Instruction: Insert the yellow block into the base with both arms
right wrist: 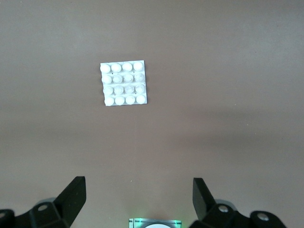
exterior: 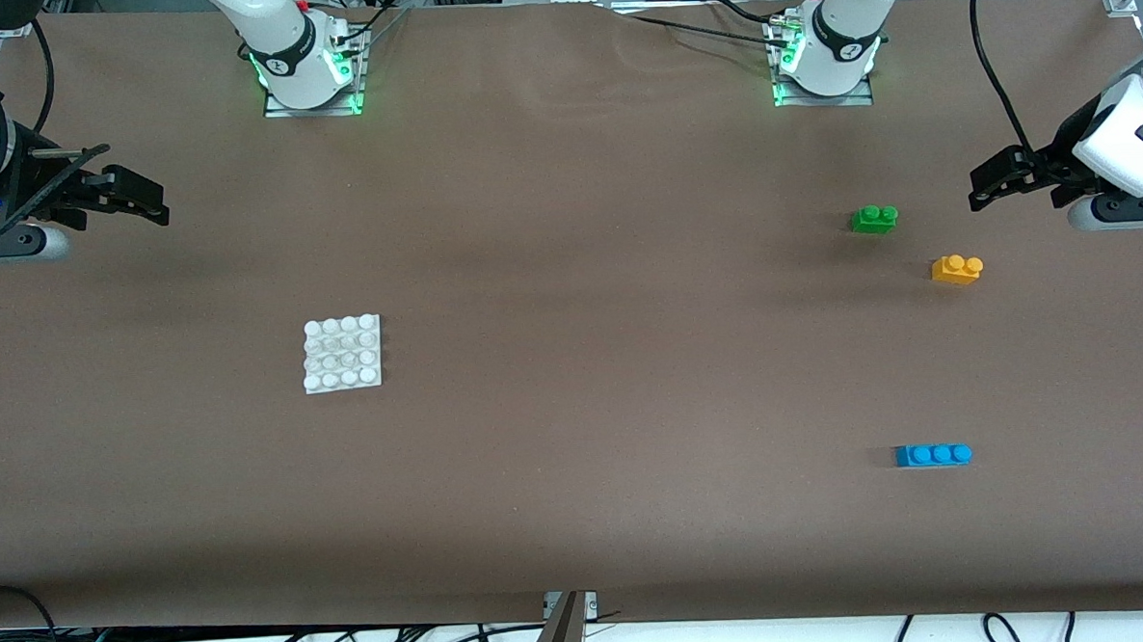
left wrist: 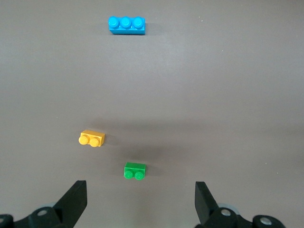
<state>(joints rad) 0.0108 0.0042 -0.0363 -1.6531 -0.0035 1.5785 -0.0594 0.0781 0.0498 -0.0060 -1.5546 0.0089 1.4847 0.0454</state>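
Note:
The yellow block (exterior: 956, 269) lies on the brown table toward the left arm's end; it also shows in the left wrist view (left wrist: 92, 138). The white studded base (exterior: 342, 353) lies flat toward the right arm's end, and shows in the right wrist view (right wrist: 123, 83). My left gripper (exterior: 985, 190) hangs open and empty in the air at the table's end, beside the green brick. My right gripper (exterior: 147, 200) hangs open and empty over the table at the other end. In the wrist views both left gripper (left wrist: 141, 202) and right gripper (right wrist: 139, 199) show wide-spread fingers with nothing between.
A green two-stud brick (exterior: 874, 219) lies a little farther from the front camera than the yellow block. A blue three-stud brick (exterior: 932, 455) lies nearer the front camera. The arm bases (exterior: 310, 77) stand along the table's top edge. Cables lie below the front edge.

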